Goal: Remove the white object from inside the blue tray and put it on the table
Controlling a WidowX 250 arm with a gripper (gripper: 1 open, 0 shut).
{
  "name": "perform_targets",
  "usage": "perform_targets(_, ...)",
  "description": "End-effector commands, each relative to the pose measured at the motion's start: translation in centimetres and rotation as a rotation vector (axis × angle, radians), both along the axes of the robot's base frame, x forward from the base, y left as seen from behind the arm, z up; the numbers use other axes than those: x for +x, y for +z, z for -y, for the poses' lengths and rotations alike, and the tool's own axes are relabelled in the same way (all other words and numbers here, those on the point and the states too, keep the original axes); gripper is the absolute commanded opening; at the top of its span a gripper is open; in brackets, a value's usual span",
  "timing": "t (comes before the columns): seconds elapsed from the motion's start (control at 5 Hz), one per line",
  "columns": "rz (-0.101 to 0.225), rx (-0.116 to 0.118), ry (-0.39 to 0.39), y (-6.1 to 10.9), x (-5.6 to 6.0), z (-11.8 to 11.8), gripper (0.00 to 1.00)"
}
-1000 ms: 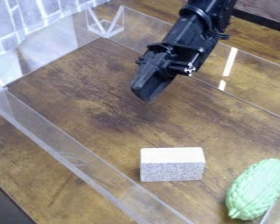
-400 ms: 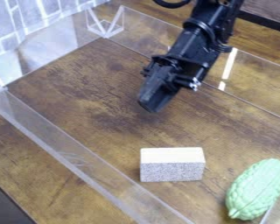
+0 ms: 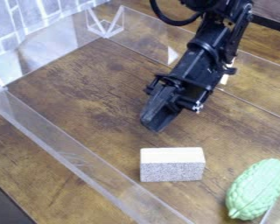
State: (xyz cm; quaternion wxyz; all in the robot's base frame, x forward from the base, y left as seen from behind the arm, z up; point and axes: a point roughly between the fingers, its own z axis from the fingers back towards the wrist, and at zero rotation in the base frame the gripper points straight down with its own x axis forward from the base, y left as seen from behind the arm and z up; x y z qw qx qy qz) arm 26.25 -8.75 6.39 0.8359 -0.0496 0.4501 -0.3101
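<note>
The white object (image 3: 173, 164) is a small speckled block lying flat on the dark wood-grain surface (image 3: 84, 96), near the front. My gripper (image 3: 157, 117) is black and hangs tilted just above and behind the block, a short gap away from it. Its fingers are shut with nothing between them. Low see-through walls (image 3: 55, 144) frame the wood surface around the block; I cannot make out a blue tray as such. The arm reaches in from the upper right.
A green bumpy gourd-shaped thing (image 3: 258, 188) lies at the front right, close to the block. A clear wall runs diagonally along the left and front. More clear walls stand at the back. Grey tiles show at the upper left.
The gripper has moved down and forward toward the white block, staying shut. The block and the green thing have not moved.
</note>
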Motion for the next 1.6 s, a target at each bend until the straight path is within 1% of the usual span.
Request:
perform_targets(0.0, 0.084, -0.033, -0.007, 2.0, 0.4, 0.4, 0.00)
perform_targets(0.6, 0.088, -0.038, -0.014, 1.2, 0.0, 0.3, 0.00)
perform_targets(1.2, 0.094, -0.035, -0.017, 0.6, -0.3, 0.0, 0.00)
perform_targets(1.4, 0.096, -0.035, -0.017, 0.3, -0.3, 0.0, 0.00)
